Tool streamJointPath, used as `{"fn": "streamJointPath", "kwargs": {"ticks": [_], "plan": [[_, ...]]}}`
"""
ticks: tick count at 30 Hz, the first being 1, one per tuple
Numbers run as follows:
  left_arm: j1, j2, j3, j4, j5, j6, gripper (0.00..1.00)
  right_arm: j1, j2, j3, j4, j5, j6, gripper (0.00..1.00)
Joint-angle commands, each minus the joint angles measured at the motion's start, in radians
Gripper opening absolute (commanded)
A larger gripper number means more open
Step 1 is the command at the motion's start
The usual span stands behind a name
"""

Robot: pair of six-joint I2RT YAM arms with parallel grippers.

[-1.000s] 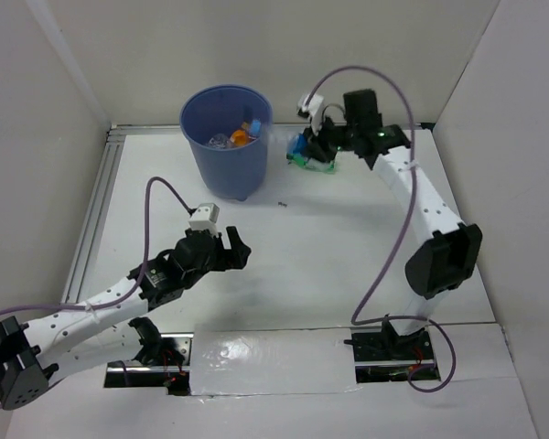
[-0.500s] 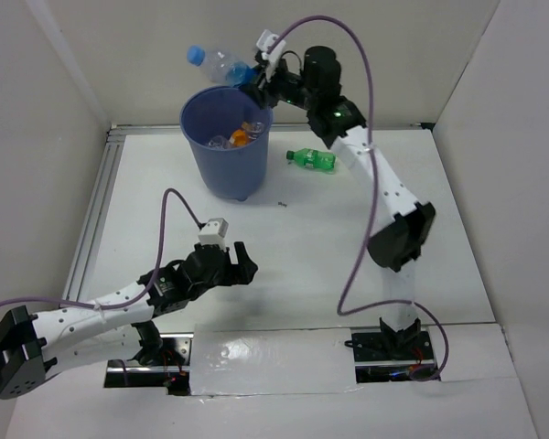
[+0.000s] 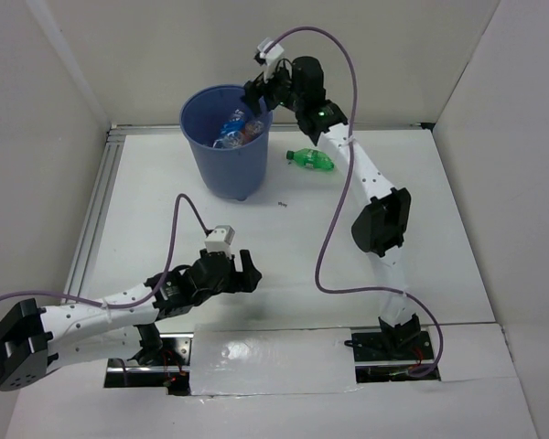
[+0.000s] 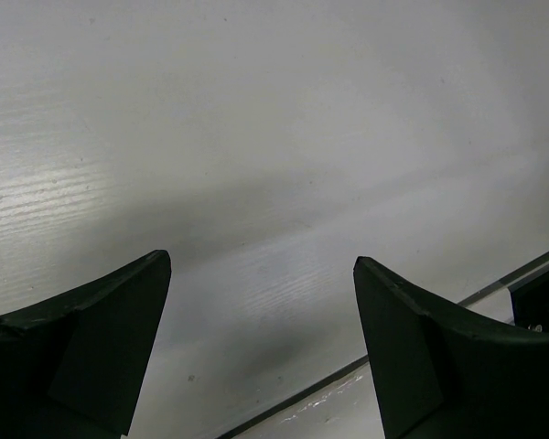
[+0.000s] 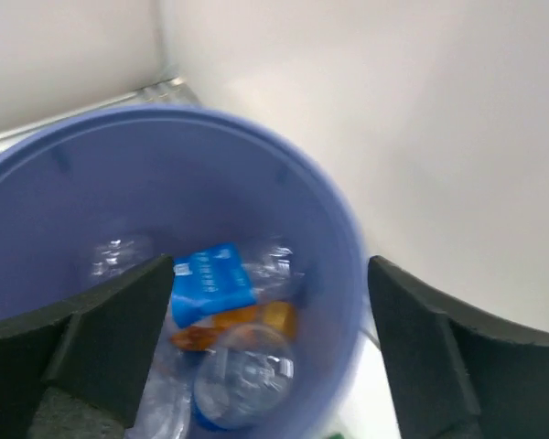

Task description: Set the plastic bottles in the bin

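Over the mouth of the large round blue plastic bin point(image 5: 346, 240), the right gripper point(image 5: 270, 265) holds its jaws spread and empty, placed so a released item drops inside. Below lie a clear blue-labelled plastic bottle point(image 5: 210, 279) and an orange bottle point(image 5: 276, 320). Just beside the bin, one small green plastic bottle point(image 3: 309, 159) lies on the white tabletop point(image 3: 393, 229), not yet binned. The left gripper point(image 4: 261, 265), jaws spread and empty, is parked low near its base.
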Motion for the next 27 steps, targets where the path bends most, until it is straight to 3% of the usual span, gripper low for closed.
{"fn": "streamJointPath", "kwargs": {"ticks": [1,2,4,5,8,10,12,13,14,15,20,27], "plan": [[-0.007,0.027,0.002,0.069,0.009,-0.006,0.94,-0.093,-0.076,0.014,0.043,0.085,0.025,0.84],[-0.007,0.037,0.002,0.079,0.009,0.003,0.94,-0.112,-0.076,-0.012,0.032,0.094,0.025,0.72],[-0.007,0.037,0.002,0.079,0.009,0.003,0.94,-0.168,-0.064,-0.023,-0.003,0.108,0.025,0.4],[-0.007,0.037,0.002,0.079,0.009,0.003,0.94,-0.183,-0.05,-0.037,-0.018,0.108,0.025,0.14],[-0.007,0.037,0.002,0.079,0.009,0.003,0.94,-0.238,-0.013,-0.037,-0.086,0.093,-0.021,0.02],[-0.007,0.037,0.002,0.089,0.009,0.003,0.94,-0.268,0.01,-0.037,-0.12,0.067,-0.051,0.18],[-0.007,0.046,0.002,0.089,0.009,0.003,0.94,-0.277,0.059,-0.011,-0.204,-0.008,-0.12,0.49],[-0.007,0.055,0.002,0.089,0.018,0.003,0.94,-0.29,0.076,-0.011,-0.236,-0.037,-0.149,0.8],[-0.007,0.066,0.002,0.098,0.018,0.003,0.94,-0.3,0.107,0.0,-0.291,-0.056,-0.177,0.93],[-0.007,0.066,0.002,0.098,0.018,0.003,0.94,-0.3,0.119,0.0,-0.321,-0.112,-0.259,0.99],[-0.007,0.101,0.013,0.089,0.029,0.012,0.94,-0.344,0.119,-0.124,-0.342,-0.272,-0.498,0.99],[-0.007,0.101,0.013,0.07,0.02,0.003,0.95,-0.344,0.232,-0.084,-0.44,-0.228,-0.729,0.99]]}}
